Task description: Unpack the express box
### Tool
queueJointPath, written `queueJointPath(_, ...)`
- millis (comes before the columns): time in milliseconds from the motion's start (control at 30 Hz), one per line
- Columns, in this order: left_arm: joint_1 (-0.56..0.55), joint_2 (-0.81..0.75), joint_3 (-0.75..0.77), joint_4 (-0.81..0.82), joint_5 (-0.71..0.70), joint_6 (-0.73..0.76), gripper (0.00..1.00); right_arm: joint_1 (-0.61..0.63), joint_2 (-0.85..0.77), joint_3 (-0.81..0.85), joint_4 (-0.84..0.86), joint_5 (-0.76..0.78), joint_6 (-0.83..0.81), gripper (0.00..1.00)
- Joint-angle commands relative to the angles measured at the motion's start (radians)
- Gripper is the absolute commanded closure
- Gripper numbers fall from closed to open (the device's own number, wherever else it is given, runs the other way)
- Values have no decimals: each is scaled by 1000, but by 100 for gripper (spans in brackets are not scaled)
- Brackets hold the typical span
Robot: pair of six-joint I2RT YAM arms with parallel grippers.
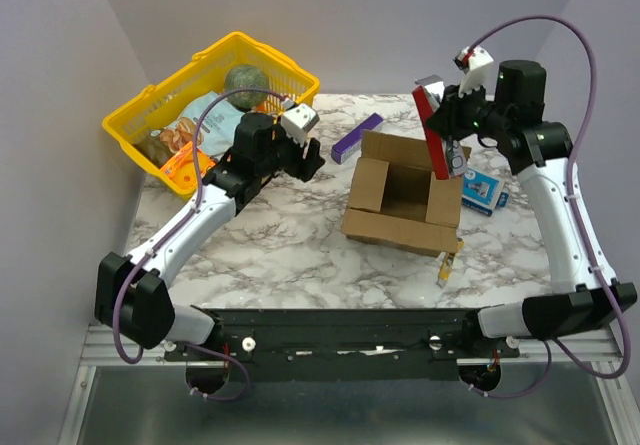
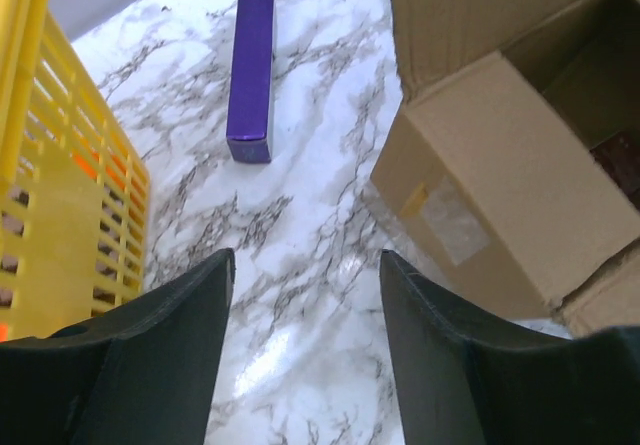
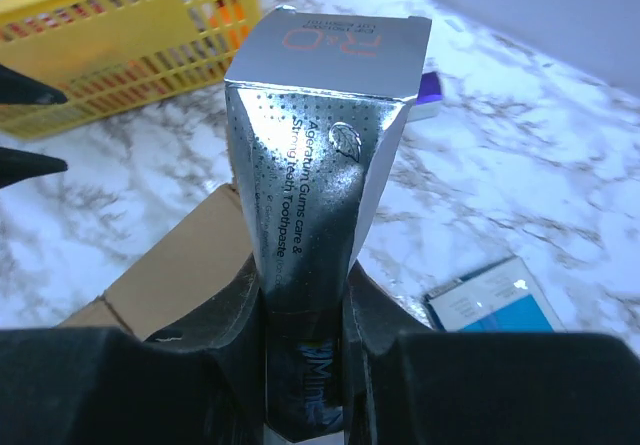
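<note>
The only lettering I can make out from here is on the silver toothpaste carton, in the middle of the right wrist view. Two lines of dark print run down its long face: "Ageratum Gums care &" and "Strong teeth Toothpaste". Lower on the same face, at the bottom centre of the frame, pale letters look like "Mine", with the start of the word hidden. The end flap, at upper centre, bears large red characters upside down, which I cannot read. The blue box at lower right has print too fine to read.
</note>
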Motion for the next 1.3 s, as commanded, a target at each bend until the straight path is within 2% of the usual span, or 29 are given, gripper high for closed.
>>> queueJointPath(0,-60,71,131,-2,17,-87,26,-55,-161,-133,32,397,81,88)
queueJointPath(67,-90,109,164,-5,4,-78,22,-111,-203,-248,29,458,126,88)
queueJointPath(100,-103,123,174,-12,0,-83,21,-183,-223,-283,24,476,164,88)
queueJointPath(233,-154,217,218,-34,-28,-127,16,-322,-257,-388,-30,467,215,88)
queueJointPath(433,-154,345,297,-104,24,-182,14,-360,-274,-563,5,498,168,86)
queueJointPath(567,-156,392,306,-132,-13,-211,15,-362,-283,-693,82,513,154,85)
queueJointPath(600,-156,396,306,-136,-16,-207,15,-362,-277,-712,93,501,154,81)
queueJointPath(667,-156,407,303,-140,-7,-202,20,-362,-255,-744,99,469,140,66)
queueJointPath(700,-156,410,301,-140,0,-201,23,-362,-234,-749,91,438,138,52)
queueJointPath(733,-156,416,303,-138,16,-201,32,-362,-231,-750,79,390,108,49)
queueJointPath(800,-154,419,301,-132,47,-190,44,-360,-248,-723,56,273,68,43)
queueJointPath(833,-154,421,300,-127,68,-178,58,-360,-283,-707,71,239,50,42)
queueJointPath(933,-156,430,300,-121,108,-178,80,-342,-364,-638,139,153,26,37)
queueJointPath(1033,-156,447,306,-136,116,-179,85,-250,-405,-571,186,127,-33,35)
queueJointPath(1100,-156,450,303,-141,104,-181,83,-166,-436,-540,200,66,-75,35)
queueJointPath(1133,-156,452,300,-138,118,-184,66,-117,-447,-542,229,47,-89,36)
queueJointPath(1233,-162,450,297,-140,109,-199,38,6,-470,-577,269,12,-118,37)
queueJointPath(1267,-163,452,295,-141,108,-201,36,31,-465,-590,266,1,-135,37)
